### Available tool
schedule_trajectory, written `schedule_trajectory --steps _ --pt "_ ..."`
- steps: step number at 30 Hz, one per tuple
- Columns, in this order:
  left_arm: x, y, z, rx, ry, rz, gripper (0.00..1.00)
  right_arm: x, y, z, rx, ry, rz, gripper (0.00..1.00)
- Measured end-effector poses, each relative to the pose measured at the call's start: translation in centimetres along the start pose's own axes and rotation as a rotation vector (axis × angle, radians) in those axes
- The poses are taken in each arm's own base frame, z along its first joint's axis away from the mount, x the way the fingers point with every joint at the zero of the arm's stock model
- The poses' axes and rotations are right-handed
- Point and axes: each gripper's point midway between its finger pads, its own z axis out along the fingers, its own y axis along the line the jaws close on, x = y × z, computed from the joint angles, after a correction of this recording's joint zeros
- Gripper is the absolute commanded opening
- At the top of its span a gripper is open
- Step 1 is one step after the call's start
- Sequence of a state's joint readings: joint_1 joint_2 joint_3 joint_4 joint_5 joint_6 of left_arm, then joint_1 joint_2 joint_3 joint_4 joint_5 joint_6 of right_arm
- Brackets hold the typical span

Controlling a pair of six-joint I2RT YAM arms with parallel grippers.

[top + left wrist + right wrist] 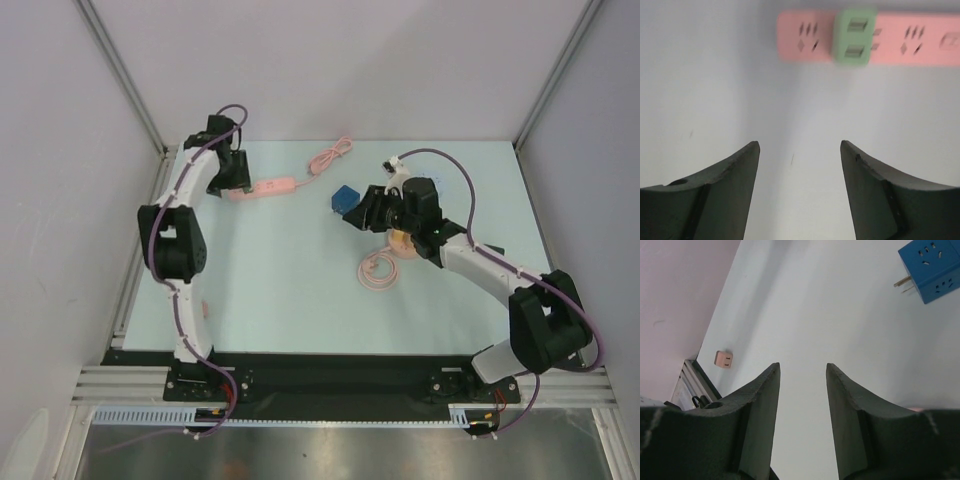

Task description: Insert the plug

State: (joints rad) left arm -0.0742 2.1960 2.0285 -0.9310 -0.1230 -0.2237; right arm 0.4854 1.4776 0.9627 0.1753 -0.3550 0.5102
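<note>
One pink power strip (pixel 268 188), one blue cube adapter (pixel 345 199)

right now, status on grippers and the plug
Left gripper open, empty. Right gripper open, empty. Green plug seated on pink strip. Nothing between jaws and strip.

table (pixel 290 270) | pink power strip (pixel 265 188) | blue plug cube (pixel 345 197) | pink cable coil (pixel 378 270)

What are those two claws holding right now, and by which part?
Nothing. The left gripper is open with nothing between its jaws, short of the pink power strip. The right gripper is empty too; the blue plug cube lies apart from it.
</note>
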Motion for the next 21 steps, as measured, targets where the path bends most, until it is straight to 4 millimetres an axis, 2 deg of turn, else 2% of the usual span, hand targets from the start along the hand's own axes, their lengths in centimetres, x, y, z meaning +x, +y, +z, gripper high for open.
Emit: schedule_trajectory --steps 4,8,11,14,16,21 --pt "4.1 3.1 -4.8 -0.098 -0.001 -0.067 0.75 -0.4 0.5 -0.5 -0.007 -0.009 -0.011 0.48" --pt "10.1 5.9 -9.7 -0.168 -0.016 -0.211 0.80 -0.4 0.6 -0.9 -0.010 -0.014 -0.013 0.48" --pt "14.3 7.0 -12.1 -0.176 -0.047 -0.345 0.82 -0.3 0.9 -1.3 -0.020 -0.017 -0.007 0.48" --pt "19.2 7.7 -12.8 -0.195 -0.037 -0.529 0.83 -0.3 1.5 -1.5 -0.043 -0.019 0.004 0.48" --pt "22.9 8.2 -11.9 -0.261 0.035 -0.640 0.85 -0.4 1.7 -1.5 -0.056 -0.020 0.010 0.48" --pt "26.9 9.4 -10.5 -0.434 0.155 -0.764 0.87 -0.5 2.2 -1.7 -0.073 -0.026 0.015 0.48"
